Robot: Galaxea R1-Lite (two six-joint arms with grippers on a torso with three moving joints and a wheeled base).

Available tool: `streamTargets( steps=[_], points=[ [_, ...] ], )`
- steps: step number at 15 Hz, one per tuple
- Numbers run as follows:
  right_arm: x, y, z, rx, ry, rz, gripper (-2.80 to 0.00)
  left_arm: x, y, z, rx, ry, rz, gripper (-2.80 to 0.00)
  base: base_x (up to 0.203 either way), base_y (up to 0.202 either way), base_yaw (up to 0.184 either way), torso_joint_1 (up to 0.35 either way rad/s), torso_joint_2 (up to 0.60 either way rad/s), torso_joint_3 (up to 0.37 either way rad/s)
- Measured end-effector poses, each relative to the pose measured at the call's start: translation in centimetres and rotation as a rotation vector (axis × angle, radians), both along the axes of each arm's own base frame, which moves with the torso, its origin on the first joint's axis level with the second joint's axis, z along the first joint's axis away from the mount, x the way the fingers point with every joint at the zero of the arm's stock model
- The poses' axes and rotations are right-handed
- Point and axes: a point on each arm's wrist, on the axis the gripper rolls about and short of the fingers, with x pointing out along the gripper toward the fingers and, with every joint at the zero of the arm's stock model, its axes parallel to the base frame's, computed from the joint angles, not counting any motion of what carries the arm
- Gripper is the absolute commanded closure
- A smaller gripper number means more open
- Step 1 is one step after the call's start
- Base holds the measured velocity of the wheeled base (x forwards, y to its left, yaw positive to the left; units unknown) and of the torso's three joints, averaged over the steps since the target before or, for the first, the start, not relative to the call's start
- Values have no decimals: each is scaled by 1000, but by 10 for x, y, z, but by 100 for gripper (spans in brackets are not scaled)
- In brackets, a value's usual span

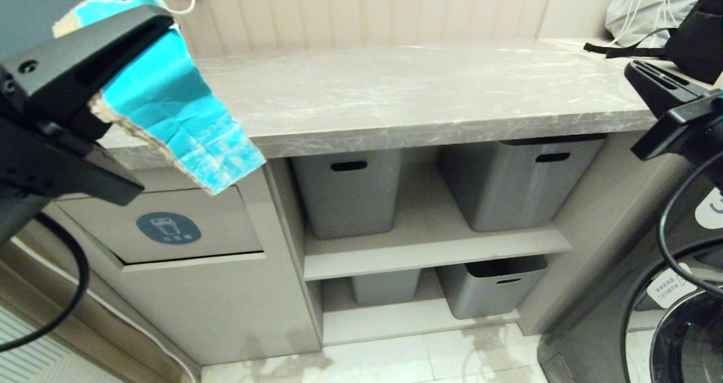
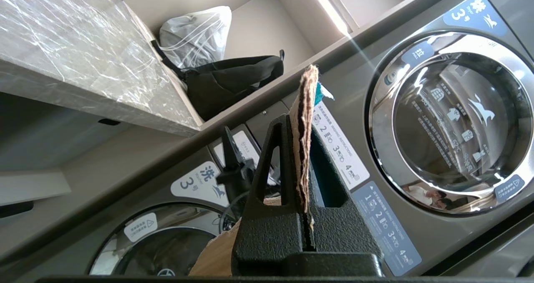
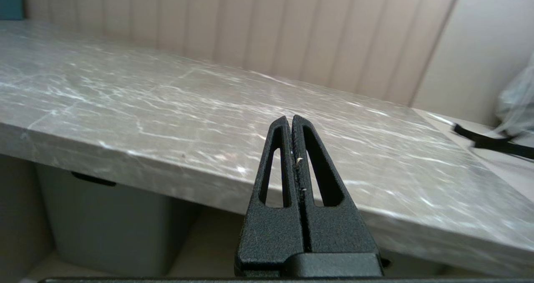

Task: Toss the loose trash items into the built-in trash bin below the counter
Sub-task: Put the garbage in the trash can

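Grey marble desk (image 1: 406, 89) runs across the head view, with beige panelled wall behind it and grey bins (image 1: 347, 196) on the shelves below. No scrap lies on the desk in any view.

Left hand (image 1: 96, 61) is at 10 o'clock in the head view, raised in front of the desk edge. It pinches a turquoise scrap (image 1: 181, 123), which hangs down toward 5 o'clock and covers part of the cabinet. In the left wrist view the scrap (image 2: 303, 120) stands on edge between the pressed fingers (image 2: 271, 178), brown side showing. I think it is held high like this so that it clears the desk edge before it goes down.

Flap (image 1: 169, 225) with the blue sticker (image 1: 168, 228) is at 8 o'clock, just below the hanging scrap. It looks tilted a little inward at its top, but I cannot tell how far it opens.

Right hand (image 3: 290, 122) is at 3 o'clock, near the desk's right end. Its fingers are pressed together and hold nothing. Probably it waits aside so the left arm has free way to the flap.
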Motion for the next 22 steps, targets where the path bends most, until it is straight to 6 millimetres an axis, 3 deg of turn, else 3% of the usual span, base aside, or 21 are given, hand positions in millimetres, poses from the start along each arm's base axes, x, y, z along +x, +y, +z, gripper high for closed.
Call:
streamTargets(
  steps=[5,11,13,16,22],
  points=[
    [-69,-19,-24,-29,42,-37,0,0,0,1,8,-12,-9,0,0,0,0,0,0,0],
    [-181,-41,-61,-37,108,-80,0,-2,1,5,-11,-41,-6,0,0,0,0,0,0,0],
    [-206,-46,-67,-36,130,-104,0,-4,3,5,-15,-50,-7,0,0,0,0,0,0,0],
    [-221,-48,-58,-35,142,-114,0,-4,3,6,-17,-52,-7,0,0,0,0,0,0,0],
    [-227,-48,-50,-31,114,-152,0,-4,4,6,-19,-54,-3,0,0,0,0,0,0,0]
  ],
)
